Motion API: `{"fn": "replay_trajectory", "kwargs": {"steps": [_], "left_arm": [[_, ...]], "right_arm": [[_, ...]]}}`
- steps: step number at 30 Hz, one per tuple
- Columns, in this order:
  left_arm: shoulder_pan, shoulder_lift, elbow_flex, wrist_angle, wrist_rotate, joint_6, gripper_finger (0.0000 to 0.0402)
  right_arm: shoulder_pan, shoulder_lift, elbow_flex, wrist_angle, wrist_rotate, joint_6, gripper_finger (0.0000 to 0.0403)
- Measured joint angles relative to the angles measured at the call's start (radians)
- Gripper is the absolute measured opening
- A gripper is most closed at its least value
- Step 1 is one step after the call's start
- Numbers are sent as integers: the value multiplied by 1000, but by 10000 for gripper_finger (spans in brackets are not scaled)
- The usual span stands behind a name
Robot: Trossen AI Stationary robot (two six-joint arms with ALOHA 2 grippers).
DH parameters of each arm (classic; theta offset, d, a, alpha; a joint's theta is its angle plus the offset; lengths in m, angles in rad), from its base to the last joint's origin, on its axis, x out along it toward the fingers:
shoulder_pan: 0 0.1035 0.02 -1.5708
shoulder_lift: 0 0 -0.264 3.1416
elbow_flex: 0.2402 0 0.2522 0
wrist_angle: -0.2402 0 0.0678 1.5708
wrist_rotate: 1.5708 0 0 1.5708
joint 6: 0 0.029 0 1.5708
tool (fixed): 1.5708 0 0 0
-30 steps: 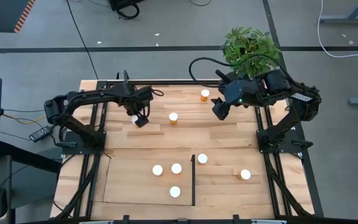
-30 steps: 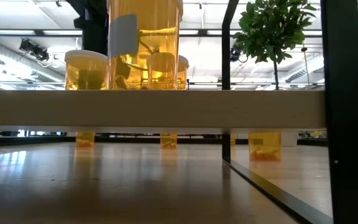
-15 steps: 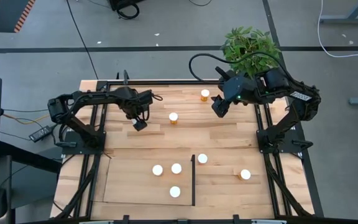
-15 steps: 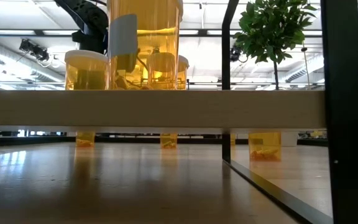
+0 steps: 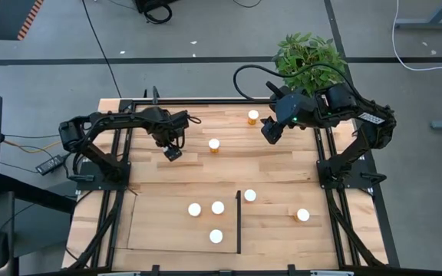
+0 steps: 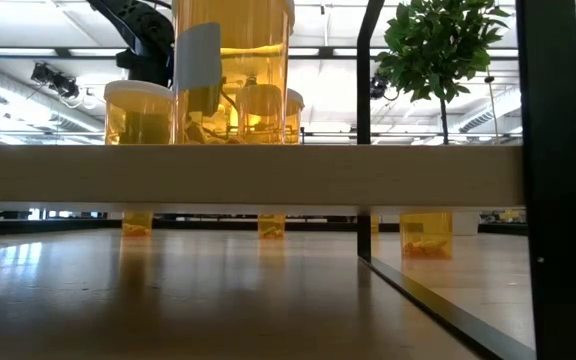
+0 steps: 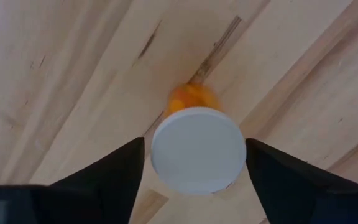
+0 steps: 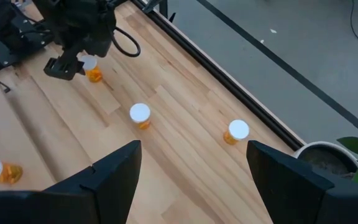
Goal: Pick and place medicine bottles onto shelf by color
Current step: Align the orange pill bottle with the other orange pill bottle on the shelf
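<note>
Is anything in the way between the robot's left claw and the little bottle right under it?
No, nothing visible is in the way. The left gripper hangs right over the medicine bottle, one jaw on each side of its white cap, with only bare table around it. The right gripper waits far off.

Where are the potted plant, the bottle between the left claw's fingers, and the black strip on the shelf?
Potted plant [image 5: 309,55], high view, on its leaves.
Bottle at the left gripper [image 7: 198,149], left wrist view, on its white cap.
Black strip [image 5: 239,222], high view, mid-length.
</note>
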Motion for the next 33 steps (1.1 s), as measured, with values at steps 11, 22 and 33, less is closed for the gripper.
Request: {"fn": "replay_trajectory", "kwargs": {"steps": [11, 22, 33], "left_arm": [[0, 0, 1, -3, 3, -33, 212], [-44, -1, 1, -69, 28, -58, 233], [-185, -2, 131, -157, 28, -150, 229]], "right_arm": [[0, 0, 0, 0, 0, -4, 299], [0, 0, 0, 0, -1, -8, 299], [0, 0, 0, 0, -1, -31, 299]]}}
